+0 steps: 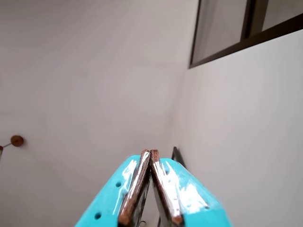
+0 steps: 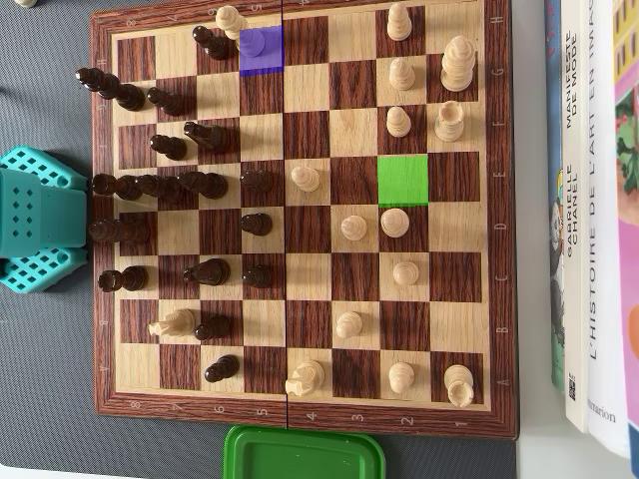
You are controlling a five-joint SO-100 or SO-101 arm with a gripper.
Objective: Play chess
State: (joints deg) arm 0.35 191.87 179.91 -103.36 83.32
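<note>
The wrist view shows only the teal claw (image 1: 150,153) pointing up at a pale wall corner and a dark window frame (image 1: 246,38), its two tips pressed together with nothing between them. The chessboard (image 2: 300,407) appears only in the overhead view, spread to the right of the teal arm base (image 2: 38,220). One square is tinted purple (image 2: 262,50), another green (image 2: 402,180). Books (image 2: 594,200) lie beyond the board's far side; a green lid (image 2: 305,454) sits below it.

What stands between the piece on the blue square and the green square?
Nothing visible: the green square and the two diagonal squares between it and the piece are empty.
</note>
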